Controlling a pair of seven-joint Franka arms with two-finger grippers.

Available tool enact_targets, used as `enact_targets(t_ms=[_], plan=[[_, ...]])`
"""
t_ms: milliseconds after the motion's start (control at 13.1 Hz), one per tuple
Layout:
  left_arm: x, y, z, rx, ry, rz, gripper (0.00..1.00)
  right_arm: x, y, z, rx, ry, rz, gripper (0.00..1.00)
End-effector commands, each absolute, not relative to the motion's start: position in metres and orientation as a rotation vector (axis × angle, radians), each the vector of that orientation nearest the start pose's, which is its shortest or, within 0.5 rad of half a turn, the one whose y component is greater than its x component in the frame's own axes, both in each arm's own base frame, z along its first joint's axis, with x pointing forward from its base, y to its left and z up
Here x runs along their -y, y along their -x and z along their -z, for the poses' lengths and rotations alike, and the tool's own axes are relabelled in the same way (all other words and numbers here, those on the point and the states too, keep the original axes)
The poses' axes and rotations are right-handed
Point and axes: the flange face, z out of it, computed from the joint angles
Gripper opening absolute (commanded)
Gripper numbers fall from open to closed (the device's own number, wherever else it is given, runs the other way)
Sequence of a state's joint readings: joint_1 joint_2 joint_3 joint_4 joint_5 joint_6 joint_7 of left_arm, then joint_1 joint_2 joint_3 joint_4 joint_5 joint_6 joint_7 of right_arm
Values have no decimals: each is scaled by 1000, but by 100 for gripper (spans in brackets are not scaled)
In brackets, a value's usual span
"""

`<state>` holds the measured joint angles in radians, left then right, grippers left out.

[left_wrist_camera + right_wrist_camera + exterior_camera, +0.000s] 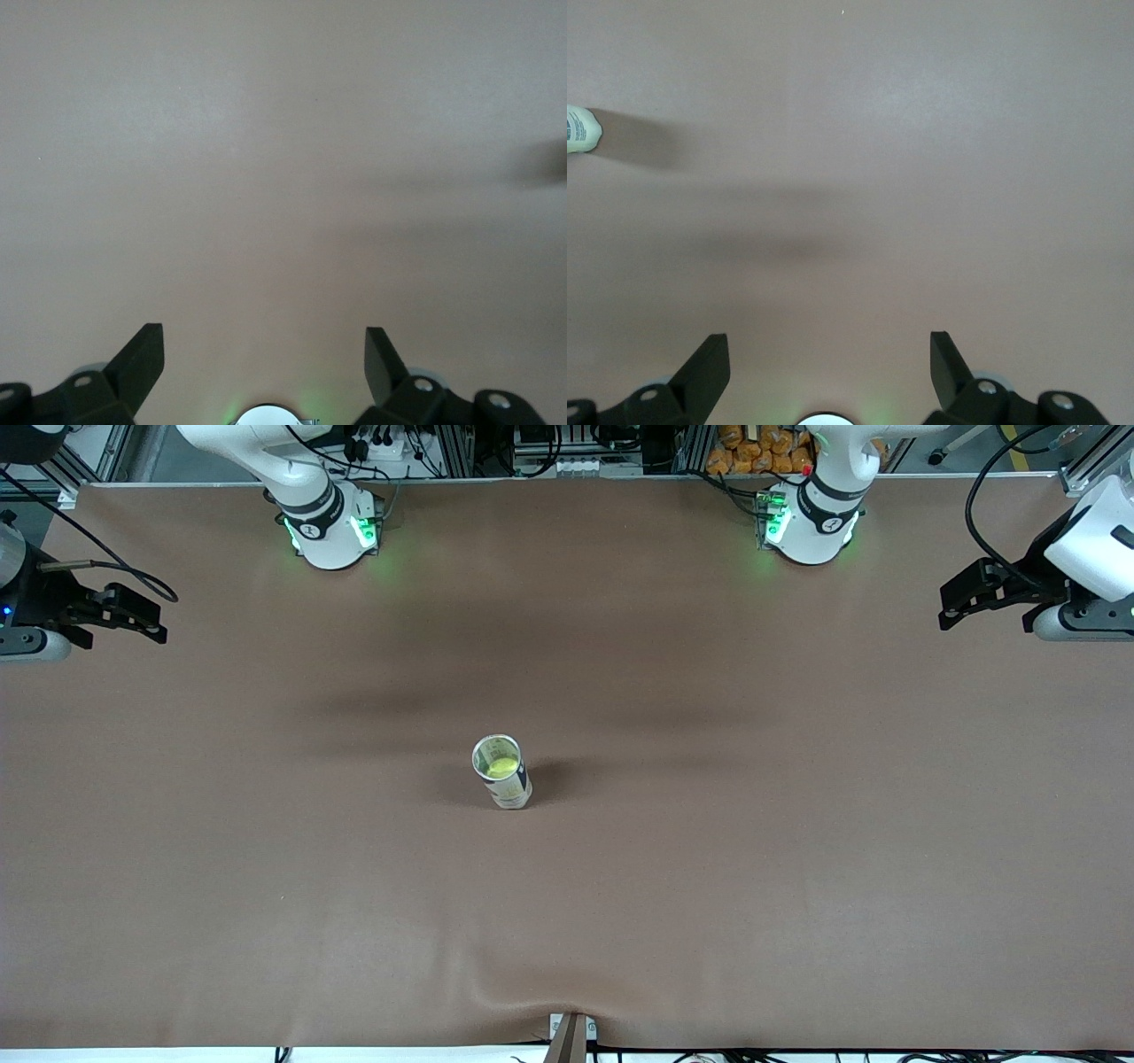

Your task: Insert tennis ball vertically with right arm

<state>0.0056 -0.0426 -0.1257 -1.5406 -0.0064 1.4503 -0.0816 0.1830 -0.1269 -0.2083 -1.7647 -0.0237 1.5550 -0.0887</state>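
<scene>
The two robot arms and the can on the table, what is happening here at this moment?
Nothing is being handled right now. An upright can stands near the middle of the brown table, its top open, and a yellow-green tennis ball already sits inside it. The right claw hangs open over the right arm's end of the table, holding nothing. The left claw hangs open over the left arm's end, also holding nothing. Both arms are away from the can.
</scene>
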Motion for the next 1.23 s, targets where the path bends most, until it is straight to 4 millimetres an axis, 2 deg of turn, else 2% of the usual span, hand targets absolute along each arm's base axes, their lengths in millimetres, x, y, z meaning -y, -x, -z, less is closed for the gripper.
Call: enact_targets(t_ms=[0, 153, 383, 842, 1148], plan=[[67, -527, -656, -62, 3141, -71, 100, 23, -503, -610, 117, 3147, -101, 100], [64, -526, -655, -52, 3140, -92, 100, 24, -504, -616, 119, 3148, -79, 100], [63, -523, -669, -48, 3143, -64, 100, 25, -505, -625, 123, 3169, -54, 100], [54, -519, -672, -19, 3131, -98, 100, 27, -506, -638, 117, 3175, 1, 100], [57, -519, -670, 12, 3130, -100, 100, 27, -507, -646, 128, 3190, 36, 100]])
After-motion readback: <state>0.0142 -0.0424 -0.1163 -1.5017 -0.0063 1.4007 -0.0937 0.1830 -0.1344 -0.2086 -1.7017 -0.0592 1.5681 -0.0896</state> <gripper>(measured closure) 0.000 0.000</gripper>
